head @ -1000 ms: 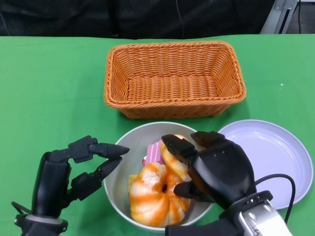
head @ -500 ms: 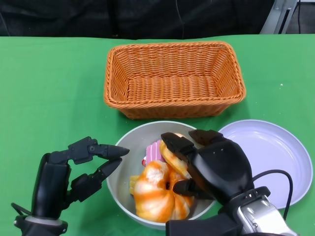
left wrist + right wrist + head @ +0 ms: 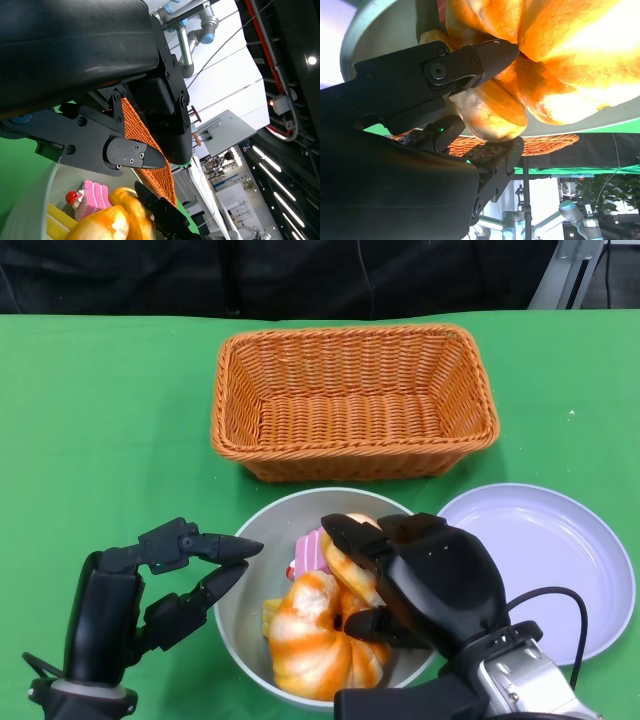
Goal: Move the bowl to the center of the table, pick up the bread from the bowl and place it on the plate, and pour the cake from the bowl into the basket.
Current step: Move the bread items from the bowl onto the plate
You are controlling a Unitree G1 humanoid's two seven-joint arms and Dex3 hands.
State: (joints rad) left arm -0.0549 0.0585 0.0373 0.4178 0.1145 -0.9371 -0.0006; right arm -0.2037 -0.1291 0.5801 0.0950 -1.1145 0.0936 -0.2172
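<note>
The grey bowl (image 3: 290, 502) stands near the table's front edge, between my hands. An orange swirled bread (image 3: 310, 635) and a pink cake (image 3: 308, 552) lie in it. My right hand (image 3: 435, 585) reaches into the bowl from the right and is open around the bread. In the right wrist view its fingers (image 3: 445, 65) stand apart on both sides of the bread (image 3: 560, 55). My left hand (image 3: 150, 585) hovers at the bowl's left rim, fingers shut and holding nothing. The left wrist view shows its fingertips (image 3: 127, 152) above the cake (image 3: 90, 195).
An orange wicker basket (image 3: 225, 440) sits just behind the bowl, empty. A pale lilac plate (image 3: 560, 560) lies to the bowl's right, partly hidden by my right hand. Green cloth covers the table.
My right hand has stayed open around the bread and shifted slightly left, and the bread has moved with it. The left hand has stayed still.
</note>
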